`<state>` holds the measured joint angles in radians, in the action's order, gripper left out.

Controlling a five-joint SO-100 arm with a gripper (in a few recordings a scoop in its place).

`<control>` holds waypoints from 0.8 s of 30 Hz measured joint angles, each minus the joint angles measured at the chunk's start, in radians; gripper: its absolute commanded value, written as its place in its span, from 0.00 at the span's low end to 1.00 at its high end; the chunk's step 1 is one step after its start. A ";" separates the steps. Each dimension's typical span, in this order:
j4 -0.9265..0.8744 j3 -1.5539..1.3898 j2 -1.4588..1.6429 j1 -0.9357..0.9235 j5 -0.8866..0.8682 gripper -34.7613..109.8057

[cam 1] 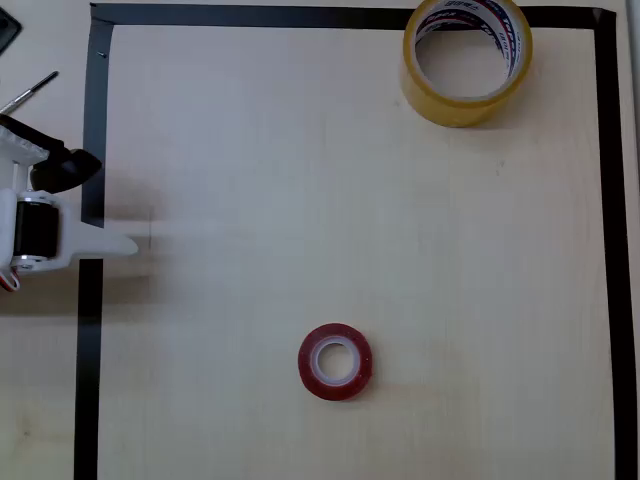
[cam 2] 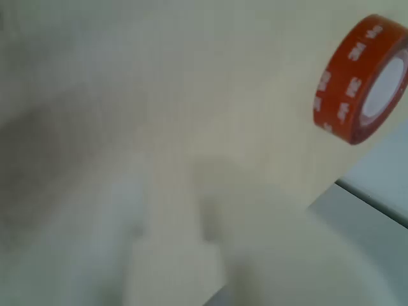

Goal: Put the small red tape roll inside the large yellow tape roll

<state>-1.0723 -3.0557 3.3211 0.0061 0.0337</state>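
The small red tape roll (cam 1: pixel 335 362) lies flat on the light wooden table, low and near the middle of the overhead view. In the wrist view the small red tape roll (cam 2: pixel 363 80) sits at the upper right, with white lettering on its side. The large yellow tape roll (cam 1: pixel 467 60) stands at the top right, its printed core facing up. My white gripper (cam 1: pixel 125 245) is at the far left edge, far from both rolls. It ends in a single narrow tip with no gap showing and holds nothing. My fingers are a pale blur in the wrist view.
A black tape border (cam 1: pixel 90 350) frames the work area on the table. A thin metal tool (cam 1: pixel 30 92) lies outside the border at the upper left. The wide stretch of table between the rolls holds nothing.
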 measured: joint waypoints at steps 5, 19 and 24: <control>-0.040 0.000 0.000 0.038 0.000 0.24; -0.092 0.051 0.000 0.000 0.000 0.24; -0.083 0.170 -0.077 -0.014 0.000 0.24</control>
<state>-1.1551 -2.8854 3.2444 -0.0077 0.0337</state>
